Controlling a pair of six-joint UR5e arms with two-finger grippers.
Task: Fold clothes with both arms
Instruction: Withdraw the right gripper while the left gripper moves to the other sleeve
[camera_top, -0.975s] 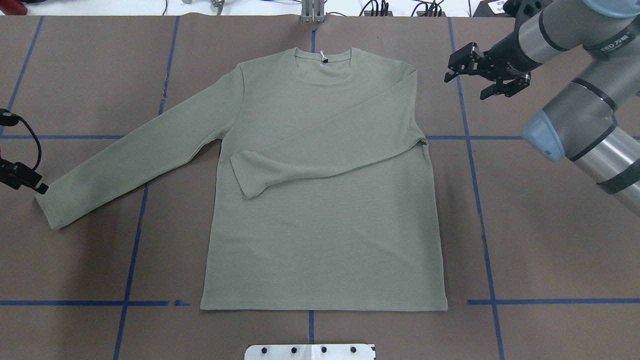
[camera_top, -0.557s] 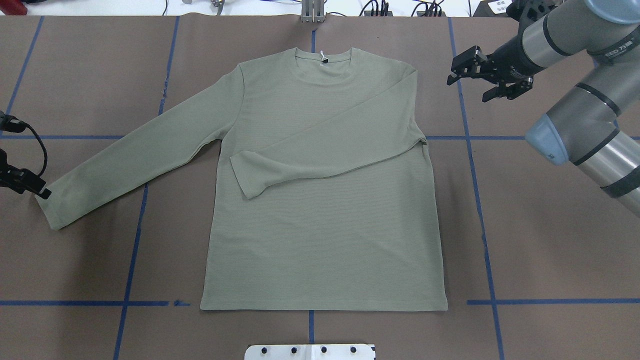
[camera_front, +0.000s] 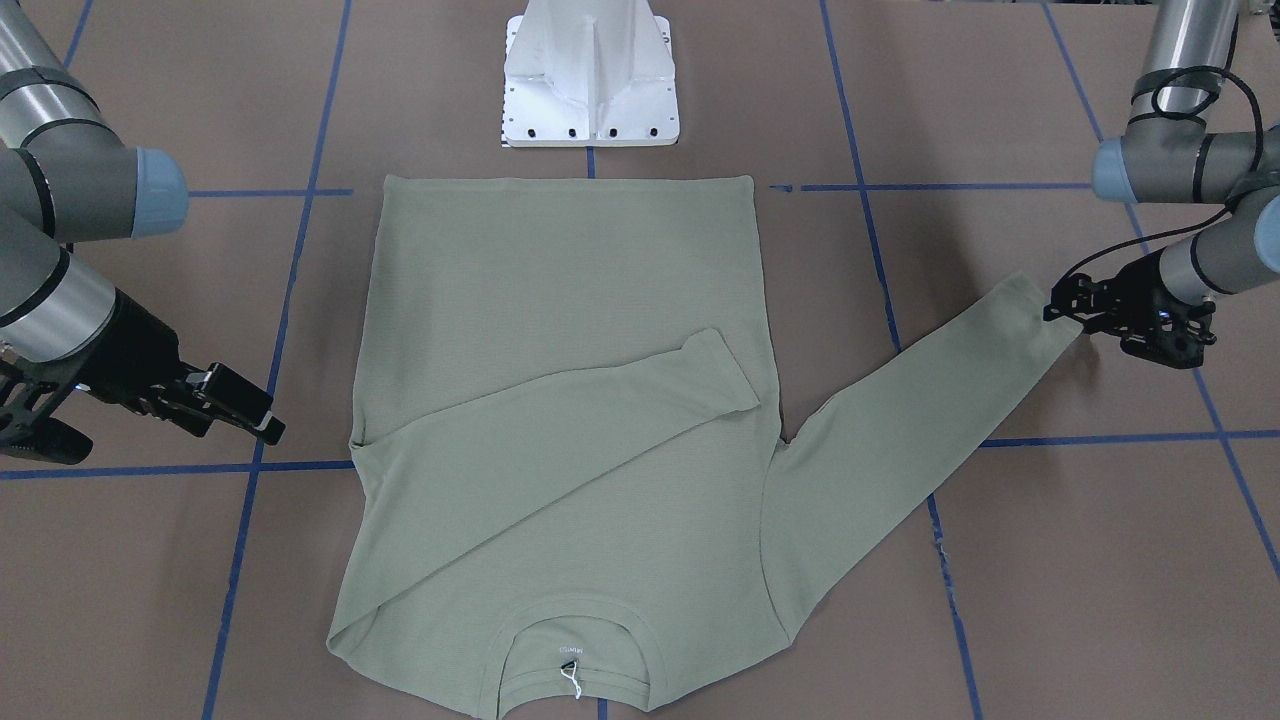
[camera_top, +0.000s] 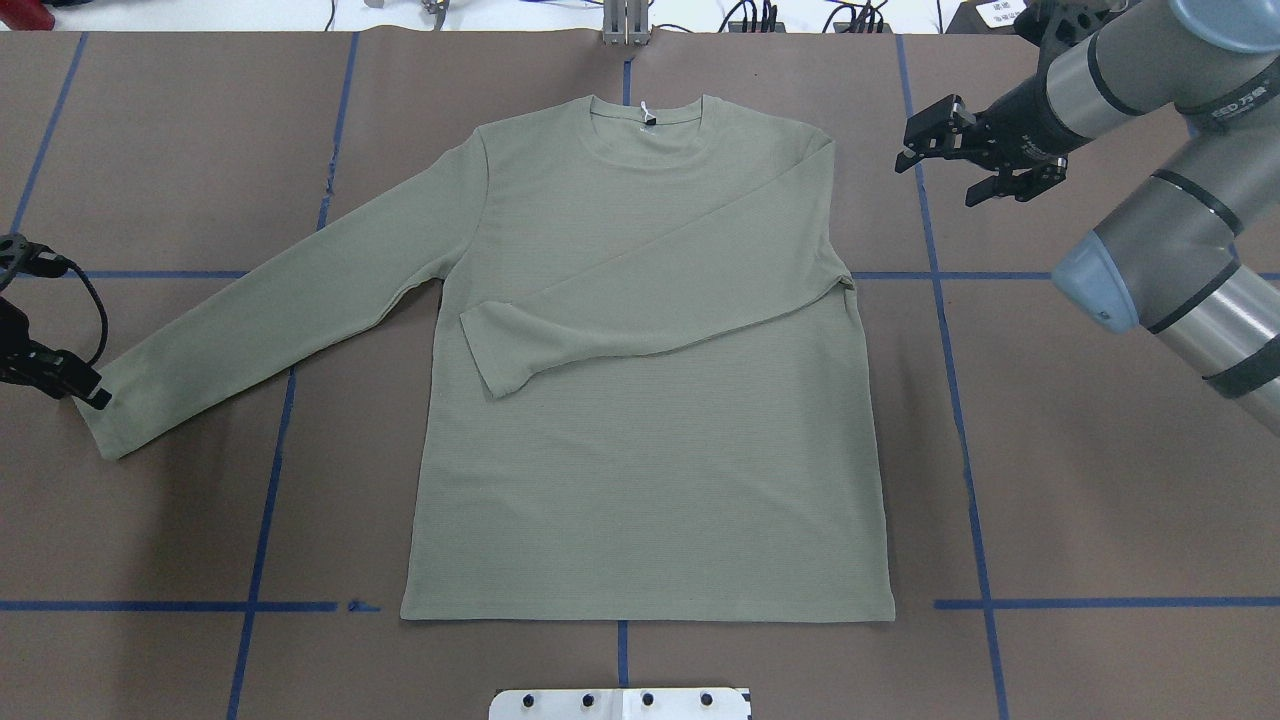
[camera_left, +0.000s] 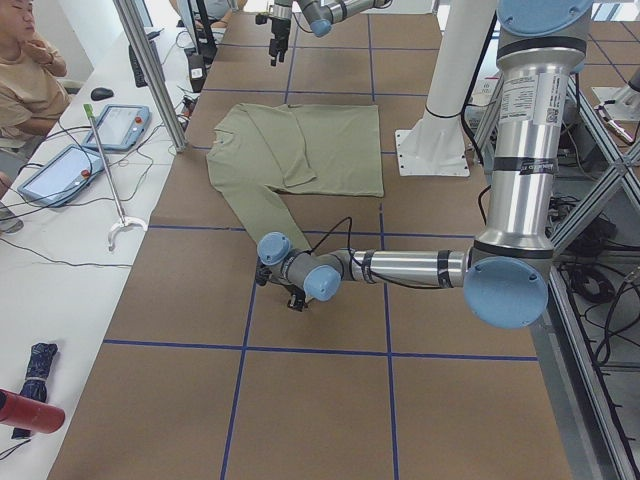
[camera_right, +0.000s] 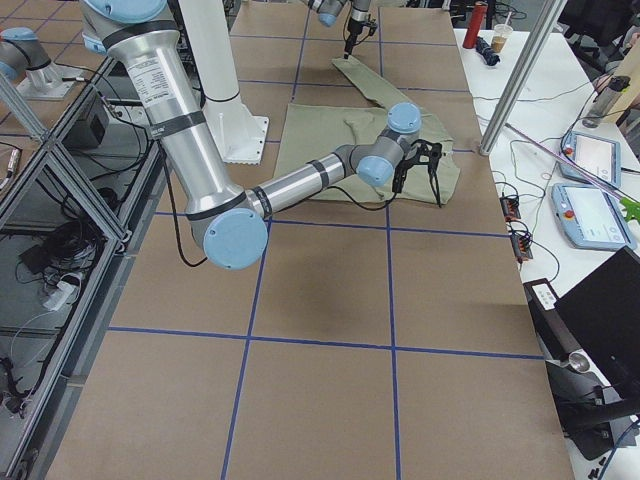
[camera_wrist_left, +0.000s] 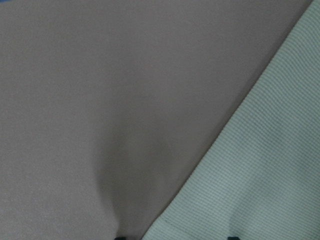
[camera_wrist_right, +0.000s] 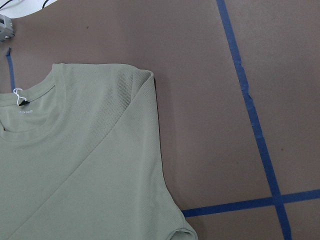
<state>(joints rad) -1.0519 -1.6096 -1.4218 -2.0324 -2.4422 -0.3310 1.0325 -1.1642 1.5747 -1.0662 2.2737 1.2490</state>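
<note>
The sage-green shirt (camera_top: 640, 450) lies flat, front up, neck toward the far edge. Its right-hand sleeve (camera_top: 640, 310) is folded across the chest. The other sleeve (camera_top: 260, 310) stretches out to the left. My left gripper (camera_top: 95, 395) is low at that sleeve's cuff (camera_top: 110, 425). In the left wrist view the cuff edge (camera_wrist_left: 270, 165) runs between two dark fingertips that stand apart, so the gripper is open. My right gripper (camera_top: 935, 178) is open and empty, in the air beside the shirt's right shoulder (camera_wrist_right: 142, 80).
The white base pedestal (camera_top: 620, 703) stands at the near edge, just behind the hem. Blue tape lines (camera_top: 960, 420) cross the brown table cover. A bench with tablets (camera_left: 60, 170) and a seated person (camera_left: 20, 60) flanks the far side.
My left gripper has moved toward the near edge and reached the corner of the outstretched cuff. My right gripper has stayed still. The shirt has not moved.
</note>
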